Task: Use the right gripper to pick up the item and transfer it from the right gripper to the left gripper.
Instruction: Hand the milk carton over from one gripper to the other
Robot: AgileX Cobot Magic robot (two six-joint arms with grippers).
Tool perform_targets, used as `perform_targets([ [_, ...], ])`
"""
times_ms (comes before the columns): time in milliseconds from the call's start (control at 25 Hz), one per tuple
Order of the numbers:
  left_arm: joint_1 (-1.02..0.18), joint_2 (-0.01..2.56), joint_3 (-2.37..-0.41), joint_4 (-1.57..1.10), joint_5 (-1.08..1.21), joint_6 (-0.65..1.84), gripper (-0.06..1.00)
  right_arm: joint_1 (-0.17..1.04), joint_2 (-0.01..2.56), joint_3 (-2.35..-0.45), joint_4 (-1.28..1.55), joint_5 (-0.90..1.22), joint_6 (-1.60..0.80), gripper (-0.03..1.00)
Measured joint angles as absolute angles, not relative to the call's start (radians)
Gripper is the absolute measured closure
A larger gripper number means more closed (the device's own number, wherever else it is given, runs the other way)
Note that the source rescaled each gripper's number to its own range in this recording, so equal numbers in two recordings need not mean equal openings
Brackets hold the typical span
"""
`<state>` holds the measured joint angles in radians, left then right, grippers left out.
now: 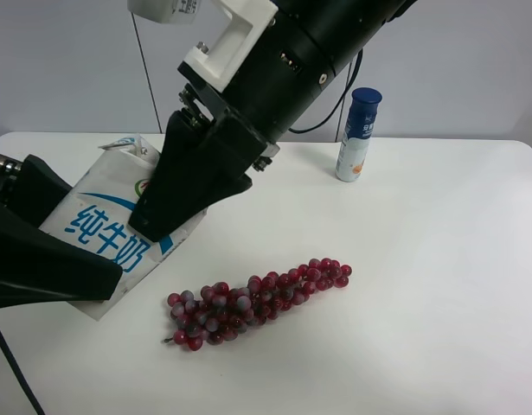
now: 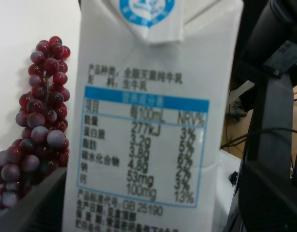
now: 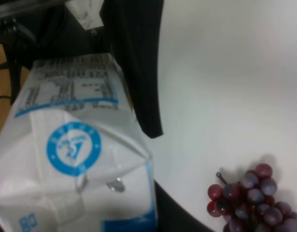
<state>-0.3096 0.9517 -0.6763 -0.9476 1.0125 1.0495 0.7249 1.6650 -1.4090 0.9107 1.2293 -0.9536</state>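
The white milk carton (image 1: 105, 233) with blue characters hangs tilted above the table, between both grippers. My right gripper (image 1: 153, 216), on the bulky black arm with the white bracket, comes down from above and is shut on the carton's upper part. One of its fingers (image 3: 138, 72) lies along the carton (image 3: 76, 145) in the right wrist view. My left gripper (image 1: 80, 229) reaches in from the exterior high view's left, its wedge fingers straddling the carton's lower end. In the left wrist view the grey printed panel (image 2: 148, 121) fills the gap, with a slit beside one finger (image 2: 269, 193).
A red grape bunch (image 1: 257, 298) lies on the white table (image 1: 421, 259) just below and right of the carton; it also shows in both wrist views (image 3: 249, 193) (image 2: 37, 121). A blue-capped bottle (image 1: 359, 134) stands at the back.
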Motion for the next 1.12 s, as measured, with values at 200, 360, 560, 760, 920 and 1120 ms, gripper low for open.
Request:
perform_targets([
  [200, -0.310, 0.952, -0.676, -0.946, 1.025, 1.049, 0.50, 0.725, 1.665, -1.409, 0.936, 1.228, -0.970, 0.97],
  [360, -0.310, 0.952, -0.676, -0.943, 1.038, 1.049, 0.52, 0.725, 1.665, -1.409, 0.949, 1.228, -0.980, 0.97],
  [560, -0.310, 0.952, -0.676, -0.936, 1.040, 1.049, 0.88, 0.725, 1.665, -1.409, 0.953, 1.238, -0.995, 0.97],
  [760, -0.310, 0.952, -0.676, -0.936, 1.046, 1.053, 0.91, 0.726, 1.665, -1.409, 0.953, 1.240, -0.999, 0.97],
  [920, -0.310, 0.952, -0.676, -0.936, 1.046, 1.053, 0.91, 0.726, 1.665, -1.409, 0.953, 1.240, -1.002, 0.97],
  [1120, -0.310, 0.952, -0.676, -0.921, 1.050, 1.055, 0.94, 0.726, 1.665, -1.409, 0.979, 1.221, -0.961, 0.43],
])
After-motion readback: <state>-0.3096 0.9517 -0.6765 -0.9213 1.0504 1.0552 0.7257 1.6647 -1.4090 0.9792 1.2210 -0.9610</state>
